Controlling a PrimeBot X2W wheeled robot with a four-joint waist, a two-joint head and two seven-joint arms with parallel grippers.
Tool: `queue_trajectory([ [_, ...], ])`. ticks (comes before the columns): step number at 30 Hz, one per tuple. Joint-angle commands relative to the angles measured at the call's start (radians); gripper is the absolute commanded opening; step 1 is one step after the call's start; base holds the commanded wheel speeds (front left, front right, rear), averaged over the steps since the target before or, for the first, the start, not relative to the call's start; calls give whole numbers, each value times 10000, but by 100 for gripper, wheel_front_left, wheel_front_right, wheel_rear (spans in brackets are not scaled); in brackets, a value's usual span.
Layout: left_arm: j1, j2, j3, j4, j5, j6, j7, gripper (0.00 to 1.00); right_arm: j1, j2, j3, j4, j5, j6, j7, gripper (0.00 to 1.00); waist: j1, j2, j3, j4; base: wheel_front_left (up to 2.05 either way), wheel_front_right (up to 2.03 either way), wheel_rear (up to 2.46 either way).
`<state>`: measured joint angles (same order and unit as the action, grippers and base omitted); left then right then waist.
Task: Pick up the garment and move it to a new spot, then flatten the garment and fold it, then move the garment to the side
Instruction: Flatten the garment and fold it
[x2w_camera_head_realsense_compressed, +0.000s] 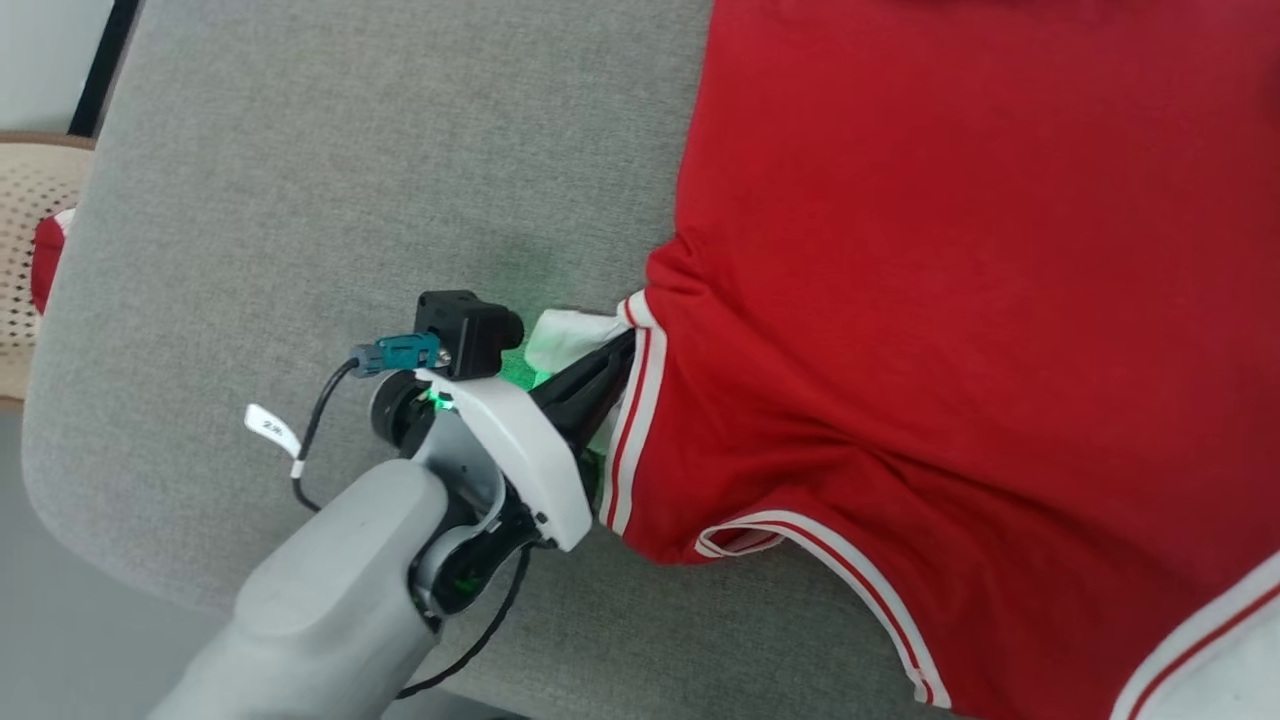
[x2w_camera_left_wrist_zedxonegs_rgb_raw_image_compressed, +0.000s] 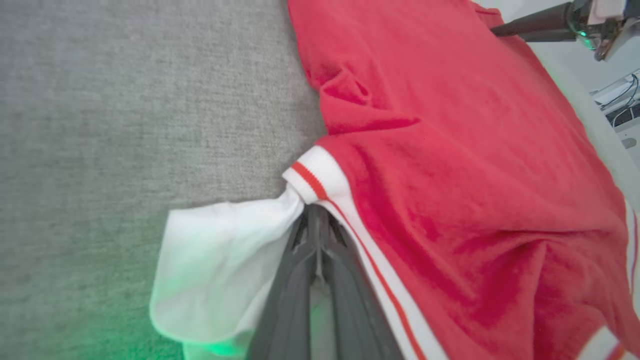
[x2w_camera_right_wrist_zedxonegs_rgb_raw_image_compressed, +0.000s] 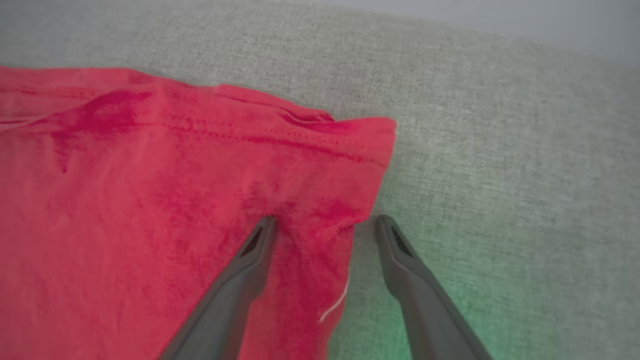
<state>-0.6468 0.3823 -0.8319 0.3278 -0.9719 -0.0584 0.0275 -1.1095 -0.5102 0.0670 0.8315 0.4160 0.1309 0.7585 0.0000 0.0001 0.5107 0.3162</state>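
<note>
The garment (x2w_camera_head_realsense_compressed: 950, 300), a red T-shirt with red-white striped trim, lies spread over the right part of a grey upholstered surface (x2w_camera_head_realsense_compressed: 330, 180). My left gripper (x2w_camera_head_realsense_compressed: 622, 350) reaches in from the lower left and is shut on the garment where its white sleeve (x2w_camera_left_wrist_zedxonegs_rgb_raw_image_compressed: 220, 260) meets the striped seam (x2w_camera_left_wrist_zedxonegs_rgb_raw_image_compressed: 317, 177). The sleeve bunches up beside the fingers (x2w_camera_left_wrist_zedxonegs_rgb_raw_image_compressed: 300, 280). In the right wrist view my right gripper (x2w_camera_right_wrist_zedxonegs_rgb_raw_image_compressed: 326, 220) stands open. Its left fingertip rests on a red hemmed corner of the garment (x2w_camera_right_wrist_zedxonegs_rgb_raw_image_compressed: 200, 175) and its right one on the bare grey fabric.
The grey surface ends in a rounded edge at the left and bottom (x2w_camera_head_realsense_compressed: 60, 470), with grey floor (x2w_camera_head_realsense_compressed: 60, 640) beyond it. A woven cane seat (x2w_camera_head_realsense_compressed: 25, 200) with something red on it stands at the far left. Cables (x2w_camera_left_wrist_zedxonegs_rgb_raw_image_compressed: 622, 105) lie past the garment.
</note>
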Motion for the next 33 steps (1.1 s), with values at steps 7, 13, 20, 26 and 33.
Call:
queue_trajectory([
  [7, -470, -675, -68, 1324, 264, -419, -1187, 0, 221, 98, 260, 1631, -341, -14, 621, 0, 0, -1, 295, 316, 0, 0, 0],
  [13, -501, -705, 25, 2115, 72, -564, -1896, 0, 333, -78, 742, 1258, 115, -6, 415, 0, 0, -1, 284, 31, 0, 0, 0],
  [20, -144, -297, 215, 2775, -194, -632, -2420, 0, 1034, -634, 2008, -725, 1649, -6, 743, 0, 0, -1, -63, -816, 0, 0, 0],
  [26, 309, 178, 464, 2929, -493, -654, -2608, 0, 2381, -1009, 2715, -2939, 3076, -5, 1062, 0, 0, -1, -407, -1602, 0, 0, 0],
  [33, 768, 610, 723, 2775, -695, -615, -2679, 0, 4312, -1402, 2680, -5311, 4322, -3, 1836, 0, 0, -1, -707, -2205, 0, 0, 0],
])
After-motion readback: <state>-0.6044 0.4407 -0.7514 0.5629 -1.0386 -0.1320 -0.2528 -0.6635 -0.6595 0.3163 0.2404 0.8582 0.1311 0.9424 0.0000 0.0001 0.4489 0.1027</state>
